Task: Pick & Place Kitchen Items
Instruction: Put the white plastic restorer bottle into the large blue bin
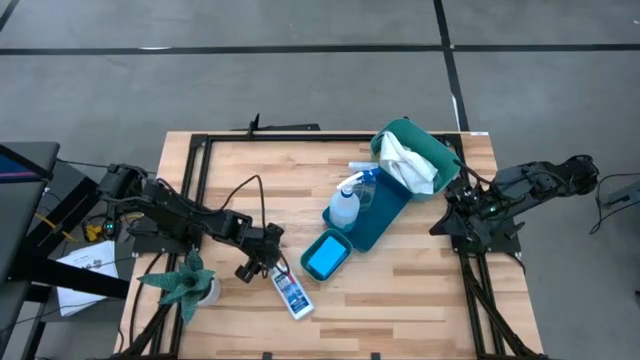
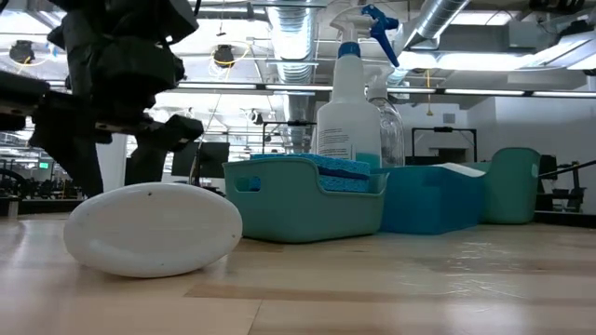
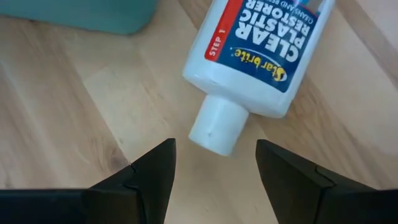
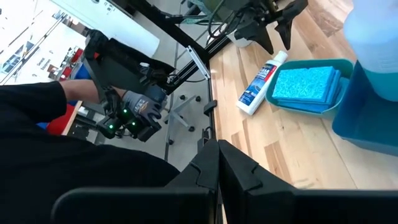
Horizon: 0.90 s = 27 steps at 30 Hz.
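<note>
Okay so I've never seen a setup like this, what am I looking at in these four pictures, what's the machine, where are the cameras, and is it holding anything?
Two dark robot arms work at a wooden table. One picture looks straight down, one looks level across the tabletop, and one comes from each arm's wrist.

On the table: a small white bottle lying flat, a small teal tray holding blue sponges, a spray bottle and a clear bottle in a longer teal tray, a teal bin with a white cloth, and a green plant.

The left gripper is open, poised at the bottle's cap, holding nothing. The right gripper waits shut at the table's right edge.
</note>
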{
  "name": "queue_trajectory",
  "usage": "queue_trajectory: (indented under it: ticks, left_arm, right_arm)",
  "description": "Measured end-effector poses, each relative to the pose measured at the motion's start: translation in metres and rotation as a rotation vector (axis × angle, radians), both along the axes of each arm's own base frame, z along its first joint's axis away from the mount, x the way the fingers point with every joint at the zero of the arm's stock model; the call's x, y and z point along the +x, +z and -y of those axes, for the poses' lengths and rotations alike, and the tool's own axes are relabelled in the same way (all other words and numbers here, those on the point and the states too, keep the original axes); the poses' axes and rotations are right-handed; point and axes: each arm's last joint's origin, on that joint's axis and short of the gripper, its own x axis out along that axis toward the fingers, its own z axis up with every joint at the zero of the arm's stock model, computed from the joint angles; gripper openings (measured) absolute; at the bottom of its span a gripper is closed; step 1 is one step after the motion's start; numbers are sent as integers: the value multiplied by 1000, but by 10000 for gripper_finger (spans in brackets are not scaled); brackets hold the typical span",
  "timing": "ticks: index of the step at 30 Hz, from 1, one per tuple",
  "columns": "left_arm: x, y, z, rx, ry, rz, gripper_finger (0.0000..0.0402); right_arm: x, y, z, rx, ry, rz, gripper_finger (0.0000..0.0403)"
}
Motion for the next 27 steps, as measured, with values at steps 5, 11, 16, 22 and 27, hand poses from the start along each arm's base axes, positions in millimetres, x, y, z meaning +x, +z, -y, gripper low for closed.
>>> queue_trajectory:
  ticks: [5,11,16,22,27]
  left_arm:
    - [1,-11,0,-6,-1,20,216]
    - [6,-17,2,-12,-1,40,214]
    - [10,-22,3,-30,-9,47,213]
    - [9,-25,3,-37,-12,23,172]
    - [10,-21,3,-53,12,38,108]
  right_arm:
    - [0,0,0,-3,-9,0,0]
    - [0,0,1,2,-23,2,0]
    - [0,0,1,14,-28,-3,0]
    - [0,0,1,25,-32,-4,0]
    - [0,0,1,24,-32,-4,0]
